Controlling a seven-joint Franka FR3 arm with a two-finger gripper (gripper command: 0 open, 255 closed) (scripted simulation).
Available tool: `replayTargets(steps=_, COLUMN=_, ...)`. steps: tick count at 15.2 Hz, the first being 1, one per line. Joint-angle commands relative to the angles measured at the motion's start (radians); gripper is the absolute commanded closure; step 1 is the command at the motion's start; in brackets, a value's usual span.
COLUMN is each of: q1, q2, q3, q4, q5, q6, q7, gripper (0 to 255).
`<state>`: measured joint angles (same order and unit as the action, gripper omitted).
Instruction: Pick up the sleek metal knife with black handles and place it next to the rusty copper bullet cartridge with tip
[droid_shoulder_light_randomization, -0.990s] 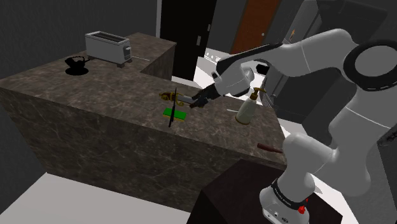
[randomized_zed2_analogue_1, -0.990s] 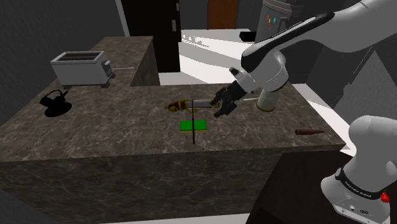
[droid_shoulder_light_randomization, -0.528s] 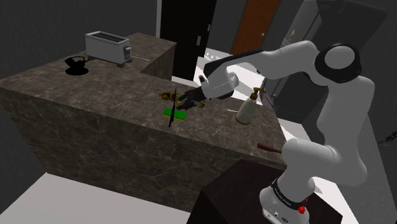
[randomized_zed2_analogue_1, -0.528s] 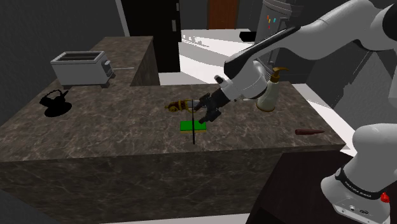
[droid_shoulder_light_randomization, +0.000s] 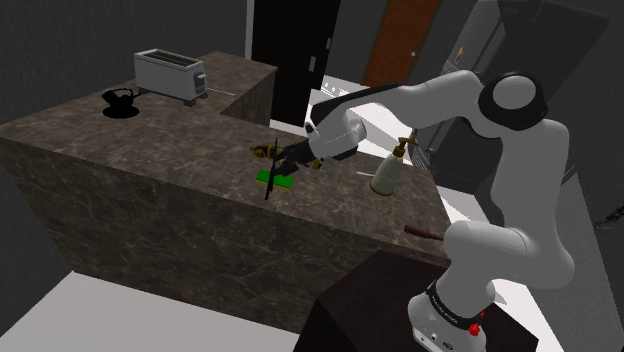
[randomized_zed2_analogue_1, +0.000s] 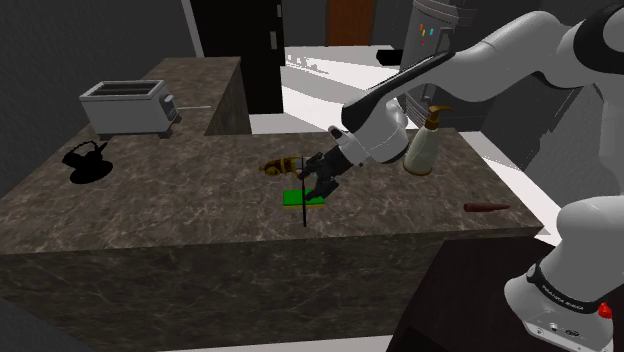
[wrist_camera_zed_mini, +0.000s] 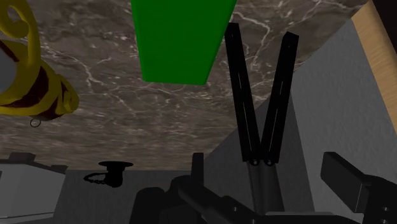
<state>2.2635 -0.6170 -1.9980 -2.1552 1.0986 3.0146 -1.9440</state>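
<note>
Two fingers of the tool are spread apart on either side of the knife, which is set across a green block at the middle of the tabletop, near the cartridge.

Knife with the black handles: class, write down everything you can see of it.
The knife is slim and dark: two black handles spread in a narrow V, joined at small pivots near the pincer. From the outer views it is a thin steep line crossing the green block on the marbled counter. It sits between the open pincer's fingers; whether they touch it cannot be told.
</note>
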Motion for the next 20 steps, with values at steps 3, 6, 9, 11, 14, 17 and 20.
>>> replayTargets(steps=3, q1=0.003, q2=-0.003, q3=-0.002, q4=0.002, q5=-0.001, q6=0.002, q7=-0.001, gripper=0)
replayTargets(steps=6, q1=0.002, q2=-0.003, q3=-0.002, q4=0.002, q5=-0.001, q6=0.002, q7=-0.001, gripper=255)
replayTargets(steps=9, q1=0.002, q2=-0.003, q3=-0.002, q4=0.002, q5=-0.001, q6=0.002, q7=-0.001, gripper=255)
replayTargets(steps=11, q1=0.003, q2=-0.003, q3=-0.002, q4=0.002, q5=-0.001, q6=0.002, q7=-0.001, gripper=255)
replayTargets(steps=14, q1=0.002, q2=-0.003, q3=-0.001, q4=0.001, q5=0.000, q6=0.002, q7=-0.001, gripper=255)
replayTargets(steps=17, q1=-0.004, q2=0.033, q3=0.001, q4=-0.002, q5=-0.005, q6=-0.022, q7=0.028, gripper=255)
replayTargets(steps=20, q1=-0.015, q2=0.086, q3=0.006, q4=-0.006, q5=-0.011, q6=-0.059, q7=0.071, gripper=255)
